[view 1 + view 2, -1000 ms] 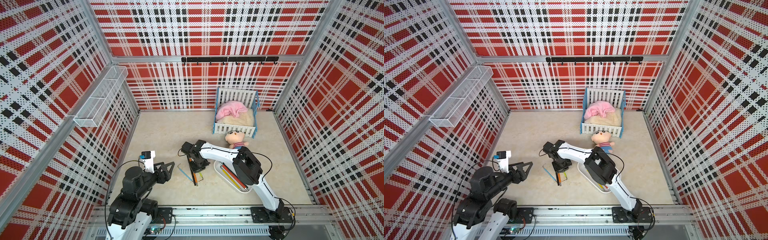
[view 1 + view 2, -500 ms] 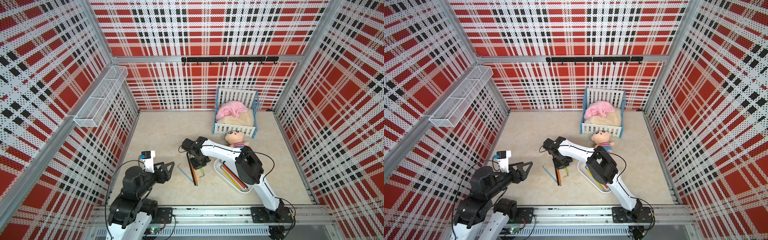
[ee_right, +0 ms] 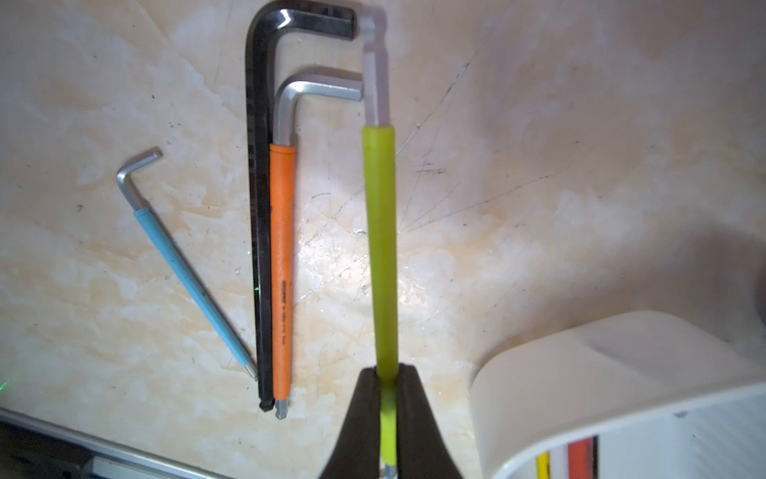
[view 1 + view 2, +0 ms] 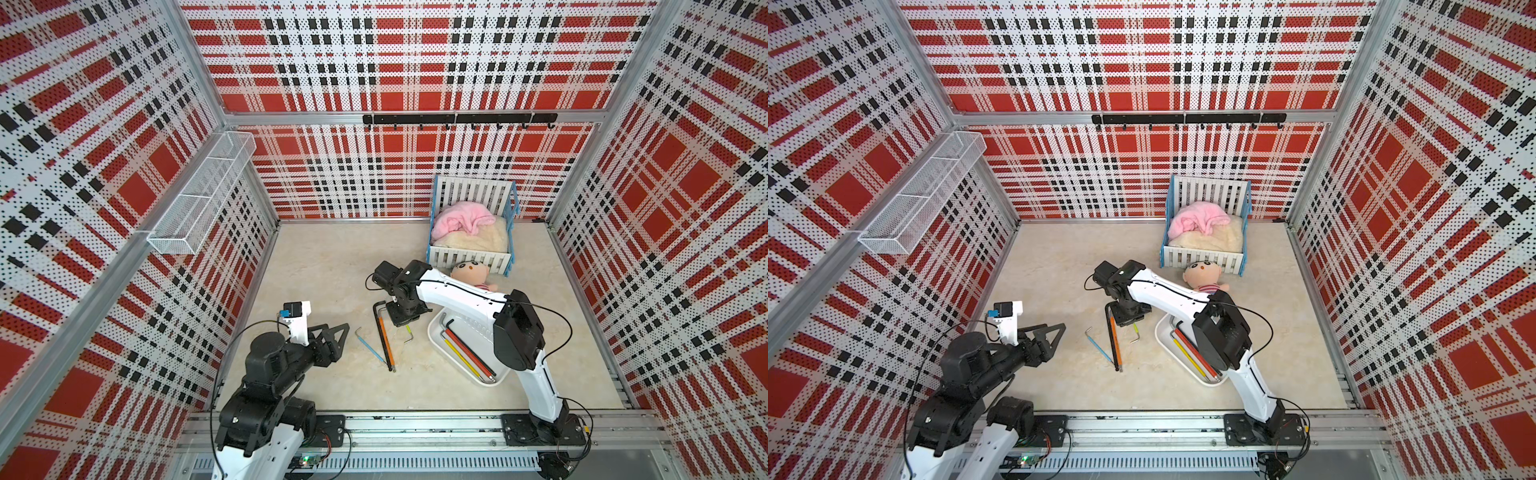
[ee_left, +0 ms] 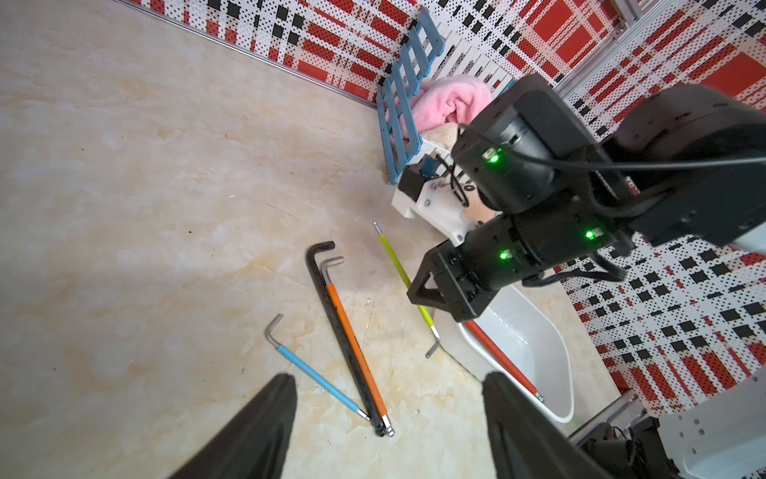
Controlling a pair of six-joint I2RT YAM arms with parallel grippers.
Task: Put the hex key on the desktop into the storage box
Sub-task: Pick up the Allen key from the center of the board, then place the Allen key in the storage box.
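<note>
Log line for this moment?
right end effector: shut on green hex key | left end effector: open, empty | storage box: red key, yellow key

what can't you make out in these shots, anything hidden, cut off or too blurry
- Right wrist view: the print on the orange hex key is too small to read; the storage box is cut off by the frame edge.
- Both top views: the right arm covers part of the storage box.
- Both top views: where the right end effector clamps the green hex key is hidden under its own wrist.
</note>
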